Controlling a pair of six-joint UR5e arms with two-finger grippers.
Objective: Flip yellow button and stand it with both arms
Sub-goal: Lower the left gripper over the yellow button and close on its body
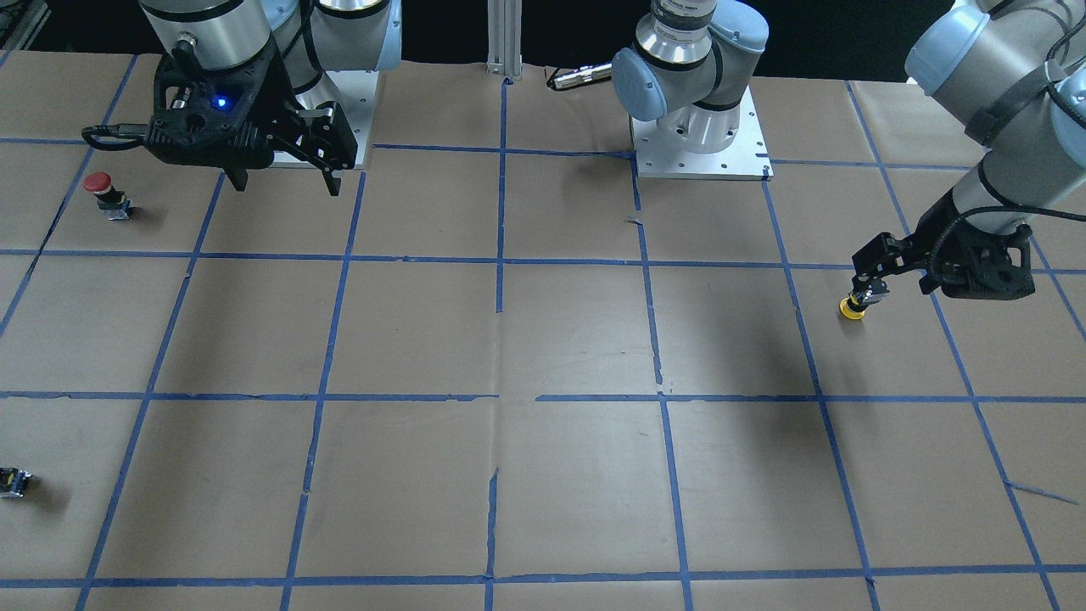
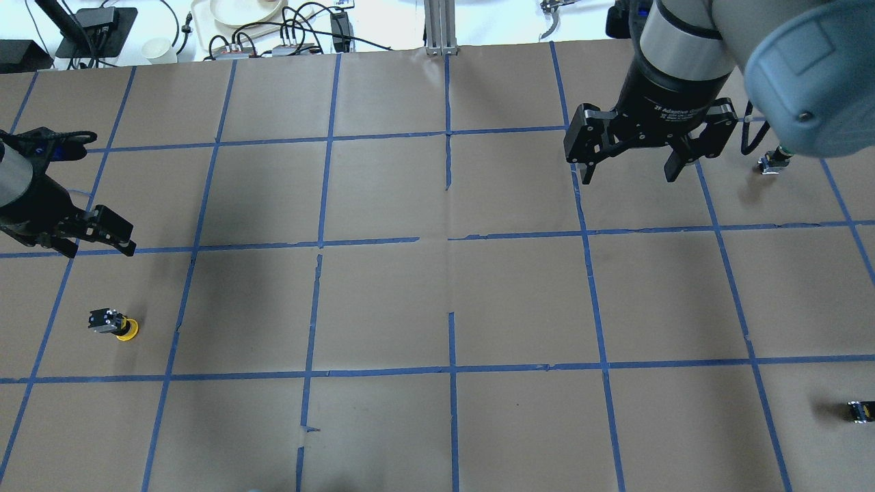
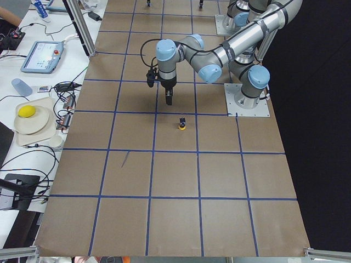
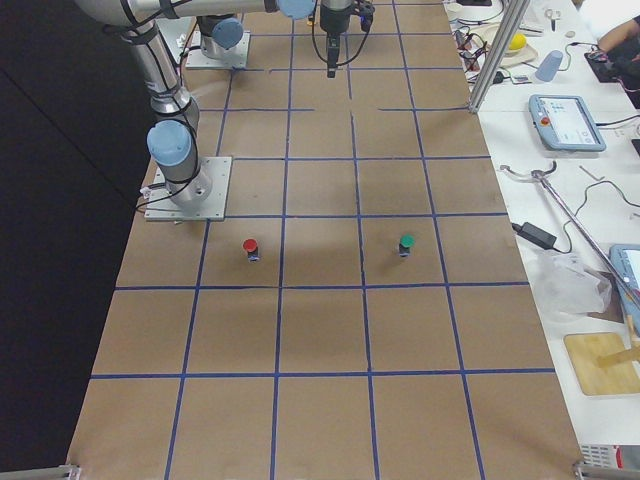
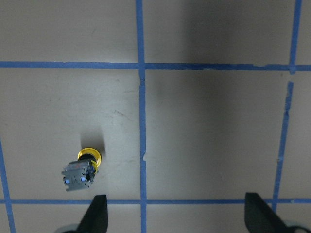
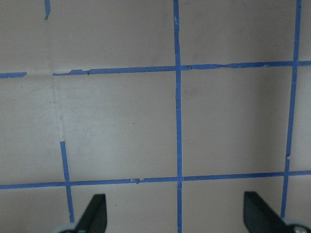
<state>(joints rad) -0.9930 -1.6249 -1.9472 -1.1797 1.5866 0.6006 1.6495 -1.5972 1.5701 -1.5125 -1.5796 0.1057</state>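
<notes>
The yellow button [image 2: 115, 324] stands upside down on the brown paper, with its yellow cap down and its black and silver base up. It also shows in the front view [image 1: 852, 308], the left side view [image 3: 181, 125] and the left wrist view [image 5: 80, 171]. My left gripper [image 2: 99, 247] is open and empty. It hovers above the table just short of the button, which lies ahead and to the left of its fingers in the wrist view [image 5: 177, 216]. My right gripper [image 2: 627, 176] is open and empty, raised far away at the other end [image 1: 286, 185].
A red-capped button [image 1: 102, 193] stands near my right arm's base plate [image 1: 352, 119]. A small dark block [image 1: 13, 481] at the front view's edge is the base of a green-capped button [image 4: 405, 243], which shows in the right side view. Blue tape lines grid the paper.
</notes>
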